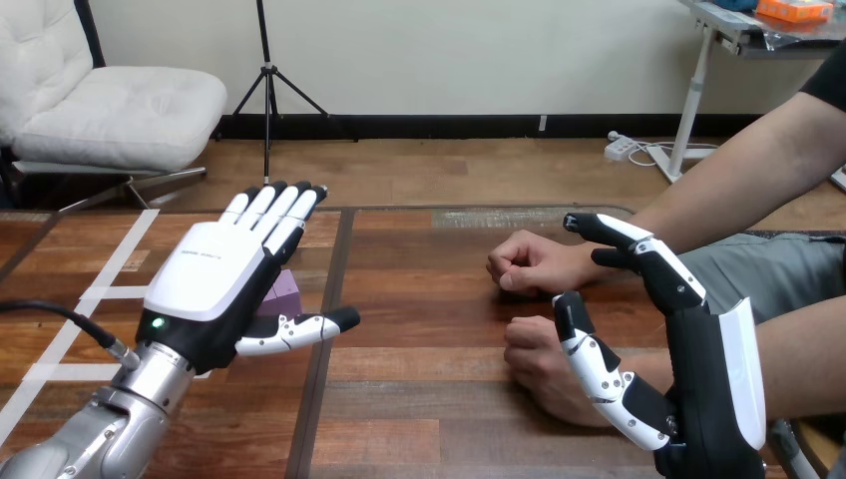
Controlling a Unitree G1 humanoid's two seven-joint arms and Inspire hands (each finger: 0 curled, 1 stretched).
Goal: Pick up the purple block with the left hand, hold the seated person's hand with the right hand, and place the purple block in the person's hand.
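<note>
Left hand (214,274) hovers flat over the purple block (283,292); right hand (698,369) spread beside the person's nearer fist (534,351).

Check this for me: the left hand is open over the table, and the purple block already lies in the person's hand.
Wrong on the block. The head view shows the purple block on the table, partly hidden under the open left hand; the person's farther hand and nearer hand are both closed fists.
</note>
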